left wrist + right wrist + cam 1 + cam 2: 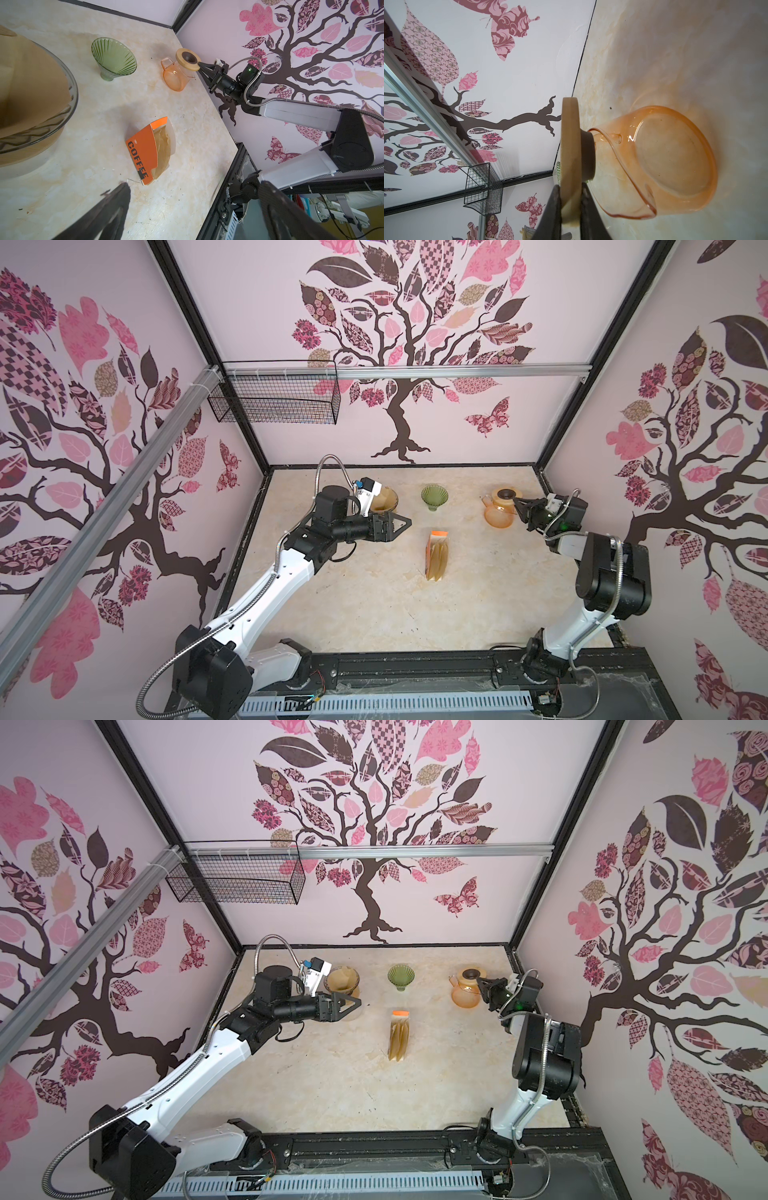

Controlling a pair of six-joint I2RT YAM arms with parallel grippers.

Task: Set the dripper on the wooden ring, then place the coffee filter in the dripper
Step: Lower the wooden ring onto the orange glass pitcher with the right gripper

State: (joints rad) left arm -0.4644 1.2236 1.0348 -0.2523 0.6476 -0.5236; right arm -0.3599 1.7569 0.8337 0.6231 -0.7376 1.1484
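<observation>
Sitting in dripper (71, 112), coffee filter (31, 83) mouth up, probably; left tool (405, 527) spread, right tool (200, 65) pinching wooden lid (570, 145)

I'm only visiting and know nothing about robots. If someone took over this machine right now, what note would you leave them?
Left gripper: open and empty, beside the clear dripper.
Right gripper: shut on the wooden lid of the orange carafe.
Things: a brown filter sits in the clear dripper. The green dripper is empty. The filter pack lies mid-table.
Done: a filter is in the clear dripper, and nothing grips it.
Left: probably just let go of the lid and pull both arms back. If the green dripper was meant, it needs a filter.
</observation>
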